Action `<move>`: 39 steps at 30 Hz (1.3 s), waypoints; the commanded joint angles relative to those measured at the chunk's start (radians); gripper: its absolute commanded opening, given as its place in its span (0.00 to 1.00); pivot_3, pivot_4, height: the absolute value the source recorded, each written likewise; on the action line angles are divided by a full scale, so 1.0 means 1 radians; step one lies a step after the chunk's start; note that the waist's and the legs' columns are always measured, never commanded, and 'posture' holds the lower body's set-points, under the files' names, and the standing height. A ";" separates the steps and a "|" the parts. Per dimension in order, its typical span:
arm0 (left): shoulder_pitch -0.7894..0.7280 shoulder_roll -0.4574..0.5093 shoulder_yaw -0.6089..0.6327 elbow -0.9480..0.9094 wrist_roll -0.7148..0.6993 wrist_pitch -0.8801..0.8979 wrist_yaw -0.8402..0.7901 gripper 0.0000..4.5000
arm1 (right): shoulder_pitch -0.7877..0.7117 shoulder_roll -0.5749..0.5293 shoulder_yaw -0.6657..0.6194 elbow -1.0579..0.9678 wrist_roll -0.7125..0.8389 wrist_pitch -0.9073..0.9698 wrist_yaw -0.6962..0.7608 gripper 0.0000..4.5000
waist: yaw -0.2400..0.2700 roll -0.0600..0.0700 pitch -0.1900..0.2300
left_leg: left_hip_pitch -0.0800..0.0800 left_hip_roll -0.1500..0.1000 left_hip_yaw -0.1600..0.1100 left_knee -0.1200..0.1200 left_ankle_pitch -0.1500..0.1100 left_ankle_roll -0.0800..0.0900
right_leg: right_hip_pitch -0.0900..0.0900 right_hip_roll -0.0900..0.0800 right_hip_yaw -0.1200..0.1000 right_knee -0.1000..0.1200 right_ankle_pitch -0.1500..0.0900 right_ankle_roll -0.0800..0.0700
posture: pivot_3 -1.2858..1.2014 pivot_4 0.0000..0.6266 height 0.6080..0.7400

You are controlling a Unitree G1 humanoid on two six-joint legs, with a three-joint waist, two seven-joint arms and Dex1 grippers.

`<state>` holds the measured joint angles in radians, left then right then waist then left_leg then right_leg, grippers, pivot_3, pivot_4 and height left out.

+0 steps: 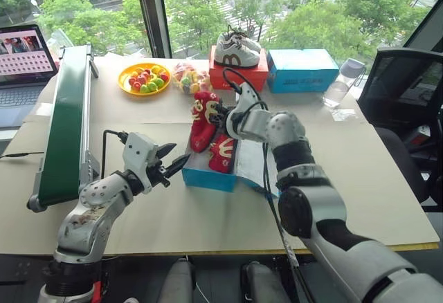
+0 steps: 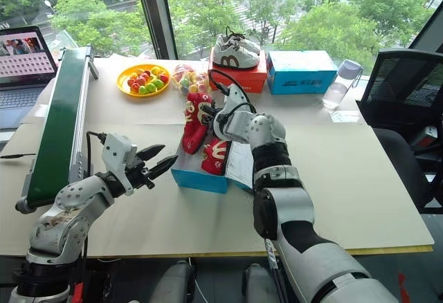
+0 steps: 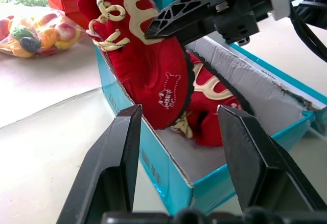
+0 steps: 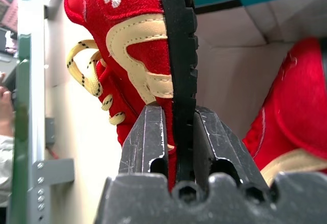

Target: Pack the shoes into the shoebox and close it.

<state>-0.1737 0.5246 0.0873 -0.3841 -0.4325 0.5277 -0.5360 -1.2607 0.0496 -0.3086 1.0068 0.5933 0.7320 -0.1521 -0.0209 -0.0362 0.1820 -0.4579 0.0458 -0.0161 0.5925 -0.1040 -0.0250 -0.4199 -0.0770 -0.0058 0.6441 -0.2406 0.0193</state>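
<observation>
The blue shoebox (image 1: 208, 176) stands open in the middle of the table, its lid (image 1: 252, 164) tilted up to its right. One red shoe (image 1: 223, 152) lies inside it. My right gripper (image 1: 227, 116) is shut on the sole edge of the other red shoe (image 1: 203, 120), which stands tilted over the box's far left rim. The right wrist view shows that shoe (image 4: 138, 40) clamped between the fingers (image 4: 148, 132). My left gripper (image 1: 173, 163) hangs open just left of the box's near corner, pointing at the box wall (image 3: 153, 157) and touching nothing.
At the back stand a red box (image 1: 237, 75) bearing white sneakers (image 1: 237, 50), a blue box (image 1: 302, 70), a yellow fruit plate (image 1: 144, 79), a fruit bag (image 1: 188, 77) and a bottle (image 1: 339, 88). A green conveyor (image 1: 66, 126) and laptop (image 1: 24, 61) line the left; a chair (image 1: 401, 102) stands right.
</observation>
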 commanded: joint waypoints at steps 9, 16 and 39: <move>0.008 0.004 0.016 -0.068 0.007 -0.006 0.019 0.55 | 0.085 -0.029 0.021 0.082 -0.122 0.018 0.033 0.07 | 0.008 0.000 -0.010 | 0.003 0.002 0.001 0.000 0.000 0.000 | 0.003 0.001 0.000 0.000 0.001 -0.002 | 0.52 0.24 1.00; 0.010 0.008 0.023 -0.081 0.002 0.002 0.024 0.55 | 0.171 -0.056 0.071 -0.034 -0.156 0.151 0.075 0.07 | 0.018 0.001 -0.015 | 0.005 0.002 0.000 0.001 0.000 0.000 | 0.006 0.001 -0.001 -0.001 0.001 -0.002 | 0.52 0.24 1.00; -0.009 -0.005 0.001 -0.066 0.004 0.008 0.019 0.56 | 0.035 -0.004 0.338 0.250 -0.449 0.089 0.529 0.64 | -0.005 0.010 -0.023 | 0.019 0.003 0.003 -0.002 -0.008 0.000 | 0.015 0.001 0.001 0.000 -0.010 -0.002 | 0.52 0.24 1.00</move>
<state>-0.1643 0.5213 0.0868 -0.4198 -0.4306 0.5418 -0.5200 -1.2800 0.0153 0.0431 1.1539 0.1572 0.7923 0.3904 -0.0256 -0.0264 0.1590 -0.4388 0.0494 -0.0129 0.5909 -0.1116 -0.0254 -0.4043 -0.0756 -0.0045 0.6444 -0.2511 0.0169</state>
